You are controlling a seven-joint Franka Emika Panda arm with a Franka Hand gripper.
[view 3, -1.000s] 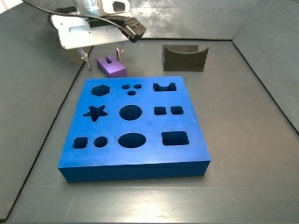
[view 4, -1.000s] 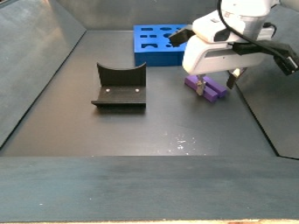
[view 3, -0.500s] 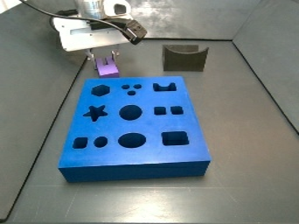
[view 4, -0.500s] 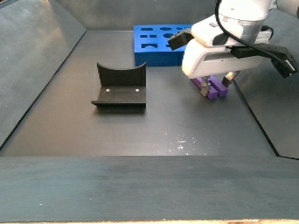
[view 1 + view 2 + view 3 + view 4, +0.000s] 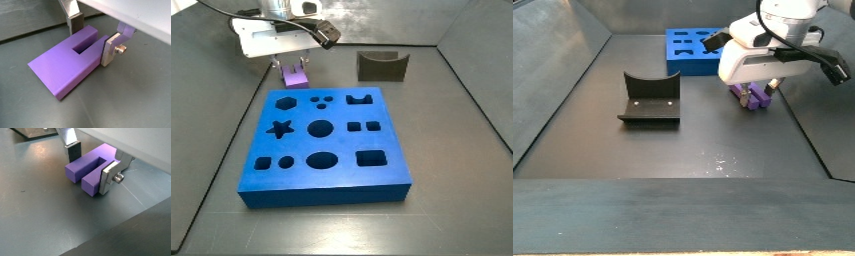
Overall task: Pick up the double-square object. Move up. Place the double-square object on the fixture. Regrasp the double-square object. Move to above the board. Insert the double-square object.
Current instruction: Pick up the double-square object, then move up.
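The double-square object (image 5: 63, 70) is a light-purple block with a notch, seen close in both wrist views (image 5: 80, 170). My gripper (image 5: 93, 44) is shut on it, one silver finger (image 5: 112, 49) pressed on one side and the dark pad of the other finger (image 5: 73, 153) on the opposite side. In both side views the gripper (image 5: 291, 66) (image 5: 756, 92) holds the block (image 5: 295, 74) (image 5: 754, 99) on the dark floor, beside the far end of the blue board (image 5: 325, 140) (image 5: 690, 50). The dark fixture (image 5: 381, 66) (image 5: 648, 98) stands apart, with nothing on it.
Grey walls enclose the dark floor in both side views. The board's shaped holes, among them a star (image 5: 282, 128), hold nothing. The arm's white body (image 5: 760, 60) hangs over the block and hides part of it.
The block lay flat on the floor a second ago. It now sits narrower between the fingers, and the gripper has closed on it.
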